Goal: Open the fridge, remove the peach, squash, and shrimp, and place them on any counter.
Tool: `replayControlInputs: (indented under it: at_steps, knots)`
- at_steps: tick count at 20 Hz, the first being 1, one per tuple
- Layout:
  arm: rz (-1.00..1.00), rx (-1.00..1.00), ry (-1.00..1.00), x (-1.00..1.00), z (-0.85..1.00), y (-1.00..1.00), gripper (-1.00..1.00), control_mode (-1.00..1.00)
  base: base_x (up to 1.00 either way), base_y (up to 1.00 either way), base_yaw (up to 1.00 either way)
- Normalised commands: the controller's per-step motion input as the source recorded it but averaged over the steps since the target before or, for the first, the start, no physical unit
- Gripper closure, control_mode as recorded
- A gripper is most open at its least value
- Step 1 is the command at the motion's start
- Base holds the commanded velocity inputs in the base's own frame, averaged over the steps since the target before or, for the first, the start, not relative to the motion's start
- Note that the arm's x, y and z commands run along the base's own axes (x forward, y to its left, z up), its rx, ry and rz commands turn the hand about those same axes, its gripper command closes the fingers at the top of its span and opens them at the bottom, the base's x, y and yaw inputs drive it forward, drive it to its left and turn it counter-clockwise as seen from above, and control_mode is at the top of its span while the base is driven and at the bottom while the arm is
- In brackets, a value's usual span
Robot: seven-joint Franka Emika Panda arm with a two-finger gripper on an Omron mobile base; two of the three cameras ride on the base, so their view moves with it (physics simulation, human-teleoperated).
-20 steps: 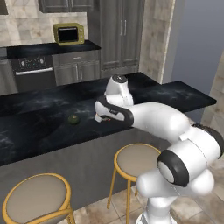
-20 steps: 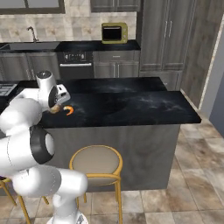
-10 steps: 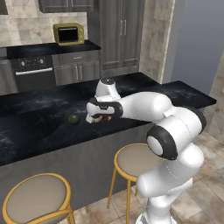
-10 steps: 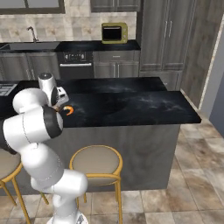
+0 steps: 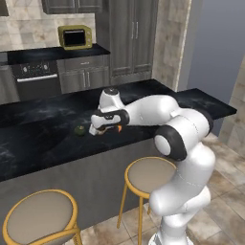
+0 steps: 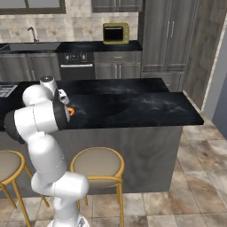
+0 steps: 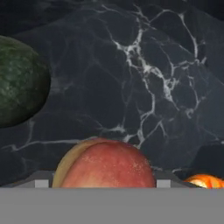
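Observation:
On the black marble counter my gripper hangs low, jaws wide and shut on the peach, a red-orange ball that fills the gap between the fingertips. The dark green squash rests on the slab just left of the hand and looms large at the left in the hand view. The orange shrimp lies on the slab right beside the hand; it also shows in the right base view and the hand view. The fridge stands dark and tall at the back, doors closed.
A yellow microwave sits on the back counter to the right of an oven. Round stools stand in front of the island. The slab's right half lies bare.
The elbow has swung out toward the front of the island while the hand slid a little left toward the squash, staying low. Squash and shrimp have not moved.

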Motion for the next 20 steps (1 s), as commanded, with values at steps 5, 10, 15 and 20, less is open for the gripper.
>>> replayControlInputs:
  at_steps: [5,10,15,20]
  knots:
    - [0.00,0.00,0.04,0.59,-0.23,0.08,-1.00,-1.00,0.00,0.00,0.00]
    - [0.01,0.00,0.15,0.27,-0.14,0.01,-1.00,-1.00,0.00,0.00,0.00]
    - [0.00,0.00,0.09,0.00,0.04,0.00,-1.00,-1.00,0.00,0.00,0.00]
    - [0.00,0.07,0.11,-0.03,0.48,0.00,-1.00,-1.00,0.00,0.00,0.00]
